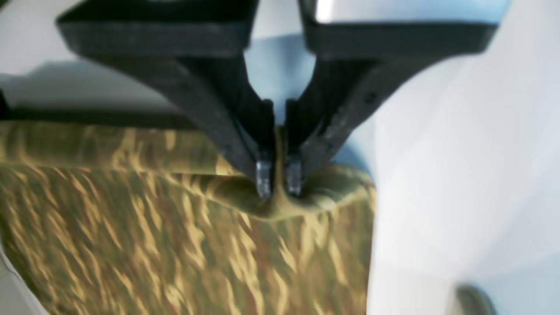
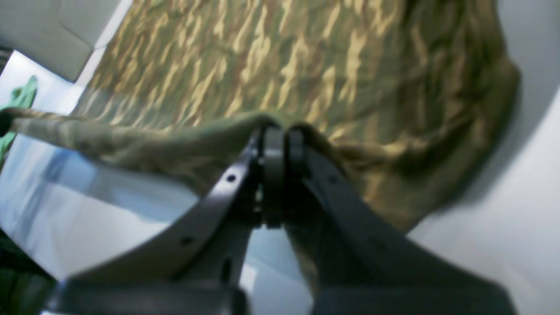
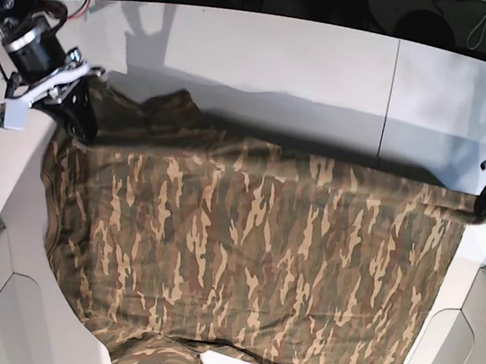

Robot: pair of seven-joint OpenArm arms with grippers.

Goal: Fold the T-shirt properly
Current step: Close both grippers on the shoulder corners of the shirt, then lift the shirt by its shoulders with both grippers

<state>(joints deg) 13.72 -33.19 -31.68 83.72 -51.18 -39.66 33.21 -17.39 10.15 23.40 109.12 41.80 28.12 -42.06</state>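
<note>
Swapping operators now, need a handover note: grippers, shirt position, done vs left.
Left gripper: shut on the T-shirt, pinching its edge.
Right gripper: shut on the T-shirt, gripping a bunched edge.
T-shirt: spread across the white table, held taut between both arms along its far edge, one sleeve at the near edge.
Done: both far corners gripped.
Left: no tidy fold visible yet; all folding remains.

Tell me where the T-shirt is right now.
In the base view the T-shirt lies spread across the white table, its far edge pinched by the right gripper at picture-left and the left gripper at picture-right.
</note>
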